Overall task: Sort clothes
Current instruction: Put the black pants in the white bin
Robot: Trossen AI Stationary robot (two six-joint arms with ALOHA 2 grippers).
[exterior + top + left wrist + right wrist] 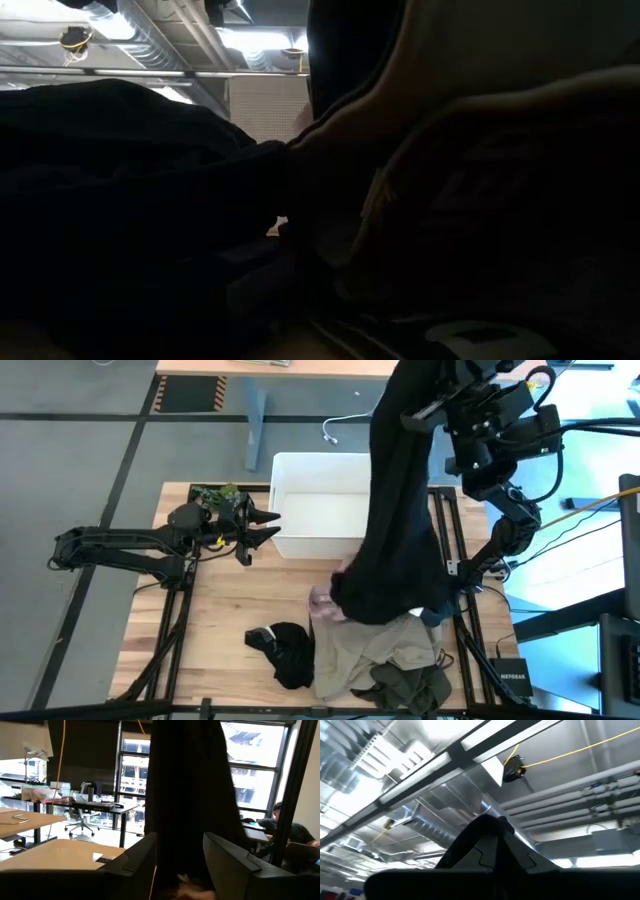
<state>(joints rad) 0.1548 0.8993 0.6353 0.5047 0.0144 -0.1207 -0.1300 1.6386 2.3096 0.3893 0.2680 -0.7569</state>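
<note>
Hanging high: black garment (pixel 400 510) is held clamped by right gripper (pixel 425 410) | left gripper (pixel 268 527) is parked open beside white bin (pixel 300 470)

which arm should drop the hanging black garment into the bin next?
Right, probably. The right gripper already holds the black garment up, hanging by the white bin. The left gripper waits open at the bin's side, holding nothing.
</note>
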